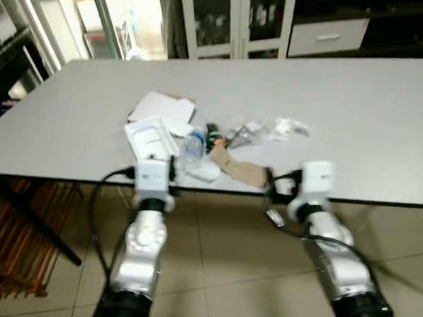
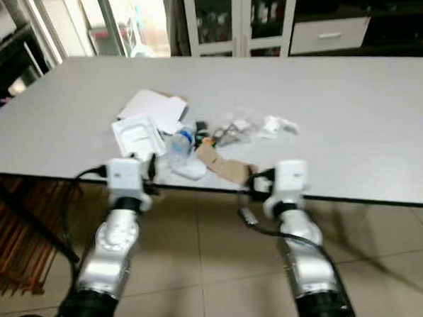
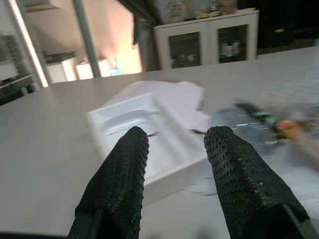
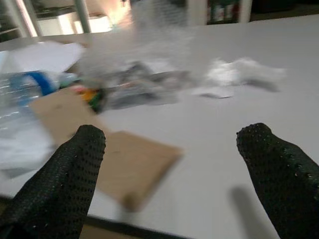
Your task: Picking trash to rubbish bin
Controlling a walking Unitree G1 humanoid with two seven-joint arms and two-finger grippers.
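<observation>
Left wrist view shows our left hand (image 3: 177, 149) open before the white plastic tray (image 3: 144, 137) at the surface (image 1: 365, 108) edge. We judge it light and stiff; take its rim. Our right hand (image 4: 174, 159) gapes near the cardboard piece (image 4: 119, 159).

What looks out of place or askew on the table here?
A heap of trash sits at the near edge of the grey table: a white tray, papers, a crushed plastic bottle, clear wrappers and a crumpled tissue. A brown cardboard piece lies askew, its corner at the edge.
</observation>
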